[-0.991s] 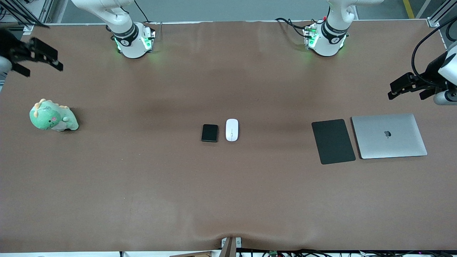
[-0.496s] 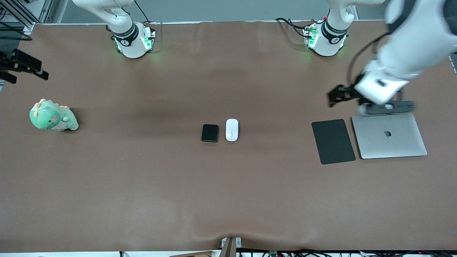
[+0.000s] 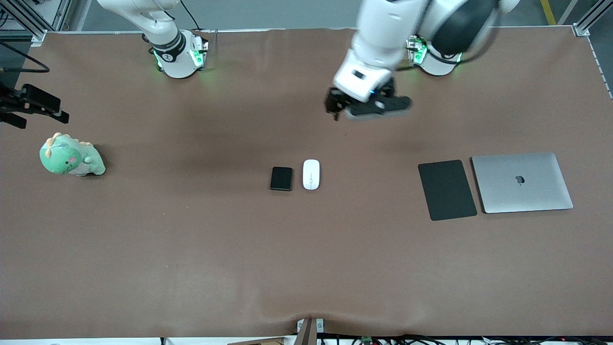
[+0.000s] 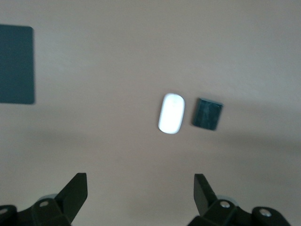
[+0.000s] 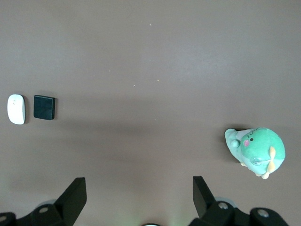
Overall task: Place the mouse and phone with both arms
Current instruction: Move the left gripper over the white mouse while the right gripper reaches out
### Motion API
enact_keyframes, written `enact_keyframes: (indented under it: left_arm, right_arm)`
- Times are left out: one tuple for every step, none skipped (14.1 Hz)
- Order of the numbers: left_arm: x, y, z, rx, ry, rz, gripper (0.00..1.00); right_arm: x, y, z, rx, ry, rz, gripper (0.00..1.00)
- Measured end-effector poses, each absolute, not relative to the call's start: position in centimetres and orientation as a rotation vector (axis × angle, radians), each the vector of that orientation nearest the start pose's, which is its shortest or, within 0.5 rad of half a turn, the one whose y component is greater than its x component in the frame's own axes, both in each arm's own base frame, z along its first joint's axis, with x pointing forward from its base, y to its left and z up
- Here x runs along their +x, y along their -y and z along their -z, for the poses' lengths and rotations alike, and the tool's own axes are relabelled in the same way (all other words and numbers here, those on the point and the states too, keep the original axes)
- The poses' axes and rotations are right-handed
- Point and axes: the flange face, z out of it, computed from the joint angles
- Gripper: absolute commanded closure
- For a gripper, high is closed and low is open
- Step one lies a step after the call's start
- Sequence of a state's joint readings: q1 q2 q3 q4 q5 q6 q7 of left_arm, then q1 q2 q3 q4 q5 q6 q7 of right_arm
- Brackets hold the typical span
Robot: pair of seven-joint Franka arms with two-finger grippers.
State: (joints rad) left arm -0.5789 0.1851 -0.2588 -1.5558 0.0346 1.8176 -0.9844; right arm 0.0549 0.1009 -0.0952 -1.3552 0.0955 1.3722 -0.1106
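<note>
The white oval mouse (image 3: 311, 174) and the small black phone (image 3: 281, 178) lie side by side at the middle of the table, the phone toward the right arm's end. My left gripper (image 3: 337, 106) hangs open and empty in the air over bare table between its base and the mouse. The left wrist view shows its open gripper (image 4: 140, 181), the mouse (image 4: 171, 113) and the phone (image 4: 207, 114) apart from it. My right gripper (image 3: 33, 103) is open and empty over the right arm's end of the table, above the plush. Its wrist view shows the gripper (image 5: 139, 183), the mouse (image 5: 16, 109) and the phone (image 5: 44, 107) well away from it.
A matte black mouse pad (image 3: 447, 189) and a closed silver laptop (image 3: 522, 182) lie side by side toward the left arm's end. A green dinosaur plush (image 3: 69, 157) sits near the right arm's end. The pad's corner also shows in the left wrist view (image 4: 16, 64).
My left arm has swung fast from the table's end, past the laptop, to over the table's middle. My right gripper has shifted only slightly near the plush.
</note>
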Motion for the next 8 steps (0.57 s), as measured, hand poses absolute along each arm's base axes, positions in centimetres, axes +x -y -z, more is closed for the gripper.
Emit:
enact_keyframes:
  left_arm:
    - [41.2, 48.0, -54.2, -3.201, 0.202, 0.069, 0.00]
    - [39.7, 50.0, -53.5, -3.197, 0.166, 0.063, 0.00]
    - [38.7, 51.3, -52.8, -3.193, 0.136, 0.052, 0.00]
    - [38.2, 52.0, -52.1, -3.187, 0.116, 0.039, 0.00]
    - [38.3, 52.2, -51.2, -3.177, 0.112, 0.022, 0.00]
    - [38.9, 52.2, -49.9, -3.163, 0.120, 0.002, 0.00]
    - [39.8, 52.1, -48.2, -3.154, 0.129, -0.016, 0.00]
    - [40.9, 52.0, -46.2, -3.151, 0.136, -0.030, 0.00]
  right_arm:
    - [56.9, 0.2, -64.4, -3.045, 0.143, -0.134, 0.00]
    - [57.3, -0.1, -63.8, -3.044, 0.151, -0.150, 0.00]
    - [57.6, -0.3, -63.2, -3.044, 0.154, -0.164, 0.00]
    - [58.0, -0.3, -62.6, -3.043, 0.152, -0.180, 0.00]
    - [58.2, -0.2, -62.0, -3.043, 0.150, -0.193, 0.00]
    - [58.4, -0.2, -61.7, -3.043, 0.148, -0.201, 0.00]
    - [58.5, -0.1, -61.5, -3.043, 0.146, -0.205, 0.00]
    - [58.5, -0.1, -61.5, -3.043, 0.145, -0.205, 0.00]
